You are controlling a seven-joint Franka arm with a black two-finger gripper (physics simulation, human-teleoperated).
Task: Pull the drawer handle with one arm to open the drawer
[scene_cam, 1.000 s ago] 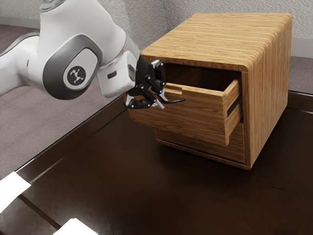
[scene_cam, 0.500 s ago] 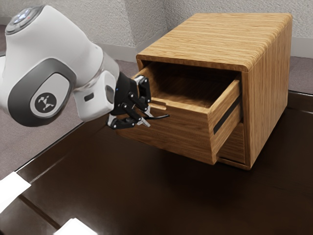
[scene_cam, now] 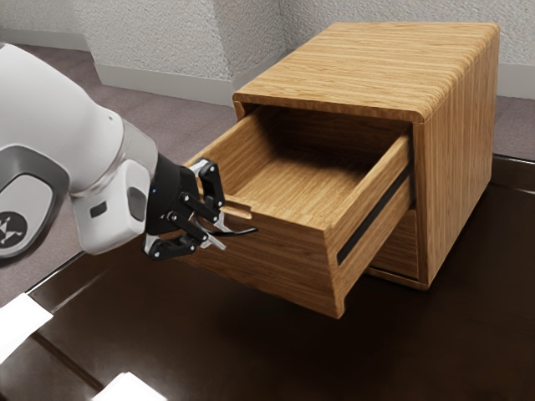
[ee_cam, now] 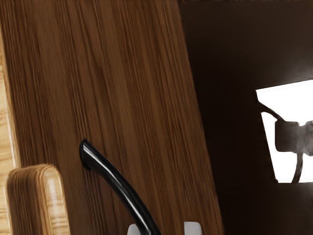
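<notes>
One light wooden drawer stands far out of the boxy wooden cabinet at the dark tabletop's far edge, front facing the exterior view's left. There the black two-finger gripper meets the thin curved black handle, whose length runs across that front. From the wrist, the handle passes between parted pads, with a clear gap on its right, though contact on the other side is unclear.

One wooden cabinet stands on one dark worktop. The cabinet has one open drawer, and the drawer front carries one black handle. There is one white arm with one black gripper. Two white patches lie near the worktop's near edge at the exterior view's left, the second patch nearest.
</notes>
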